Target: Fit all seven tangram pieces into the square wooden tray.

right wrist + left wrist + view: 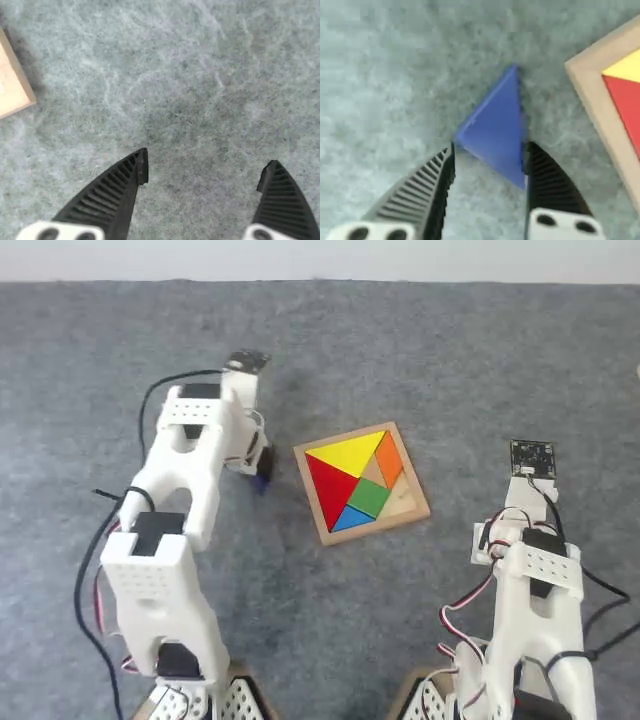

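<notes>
The square wooden tray (417, 511) lies mid-table, turned at an angle. It holds a yellow triangle (350, 453), a red triangle (328, 490), an orange piece (390, 458), a green square (368, 497) and a small blue triangle (350, 519). Bare wood (403, 502) shows at its near right corner. Left of the tray, my left gripper (489, 150) is part open around a loose blue triangle (495, 127), with a finger on each side, right at the carpet. The same gripper (258, 468) appears from above, the blue triangle (263, 481) peeking out below it. My right gripper (207, 160) is open over bare carpet beside the tray.
Grey carpet covers the whole table. A tray corner (585, 70) lies close beside the loose triangle. Another tray corner (12, 87) sits off to the side of the right gripper. The right arm (530, 570) stands right of the tray.
</notes>
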